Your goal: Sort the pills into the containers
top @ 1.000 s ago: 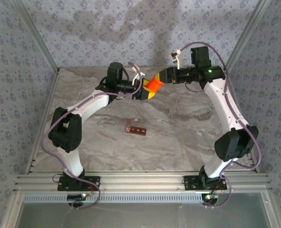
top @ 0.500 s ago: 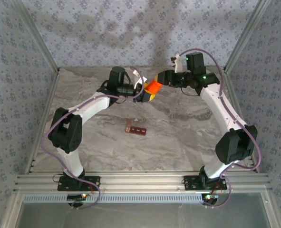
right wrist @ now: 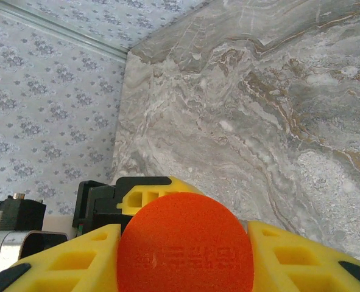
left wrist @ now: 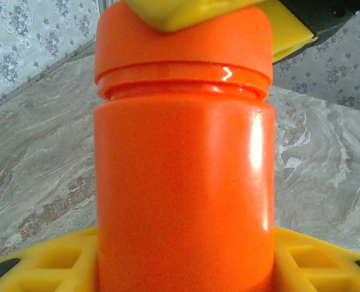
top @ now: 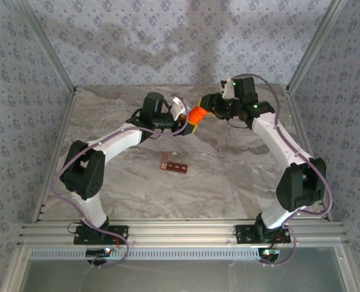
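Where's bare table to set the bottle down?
Bare table right of the containers, and between them and the near rail. Crowded at back centre, where left gripper and right gripper hold the orange bottle.

readable text: none can be made out in any view.
orange cap (right wrist: 186,243): one row of raised lettering across its face, toward 6 o'clock of the disc; the letters are too faint and blurred to read.
orange bottle (left wrist: 183,182): plain glossy wall in the left wrist view, with no legible print on it.
containers (top: 173,164): too small in the top view to tell any marking.
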Robot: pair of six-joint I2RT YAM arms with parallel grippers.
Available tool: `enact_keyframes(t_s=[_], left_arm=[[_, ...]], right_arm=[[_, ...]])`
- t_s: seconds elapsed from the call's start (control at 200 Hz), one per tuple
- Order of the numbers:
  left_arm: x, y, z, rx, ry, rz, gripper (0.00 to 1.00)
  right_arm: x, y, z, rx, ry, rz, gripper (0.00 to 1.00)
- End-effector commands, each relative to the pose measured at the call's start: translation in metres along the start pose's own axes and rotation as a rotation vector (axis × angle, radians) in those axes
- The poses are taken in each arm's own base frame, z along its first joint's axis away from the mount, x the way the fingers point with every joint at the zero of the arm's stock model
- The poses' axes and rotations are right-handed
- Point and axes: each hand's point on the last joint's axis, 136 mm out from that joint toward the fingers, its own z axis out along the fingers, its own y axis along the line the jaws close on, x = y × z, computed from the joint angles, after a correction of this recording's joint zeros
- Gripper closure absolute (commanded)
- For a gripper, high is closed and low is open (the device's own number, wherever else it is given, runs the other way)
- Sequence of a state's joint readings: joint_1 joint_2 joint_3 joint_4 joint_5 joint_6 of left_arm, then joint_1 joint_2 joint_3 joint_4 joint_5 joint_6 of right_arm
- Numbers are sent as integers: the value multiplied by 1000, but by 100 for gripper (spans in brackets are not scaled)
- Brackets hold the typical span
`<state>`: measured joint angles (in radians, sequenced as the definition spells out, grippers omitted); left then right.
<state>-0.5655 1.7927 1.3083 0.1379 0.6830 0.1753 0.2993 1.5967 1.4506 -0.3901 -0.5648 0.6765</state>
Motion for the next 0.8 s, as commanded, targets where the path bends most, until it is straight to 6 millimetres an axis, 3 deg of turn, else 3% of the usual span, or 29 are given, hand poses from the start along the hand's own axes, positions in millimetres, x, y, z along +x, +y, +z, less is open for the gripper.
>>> enact_keyframes(t_s=[0.0, 0.25, 0.605, 0.795], left_arm=[[-57, -34, -8, 74, -151, 155, 100], [-51, -27, -6, 78, -155, 110, 100], [-41, -19, -9, 88, -147, 59, 100], [-43, -21, -14, 141, -157, 30, 100]], right_arm=[[12, 3, 6, 3, 24, 25, 62], [3, 13, 0, -11, 12, 31, 55], [-35, 37, -32, -72, -71, -29, 21], [-38, 40, -52, -122, -84, -122, 16]])
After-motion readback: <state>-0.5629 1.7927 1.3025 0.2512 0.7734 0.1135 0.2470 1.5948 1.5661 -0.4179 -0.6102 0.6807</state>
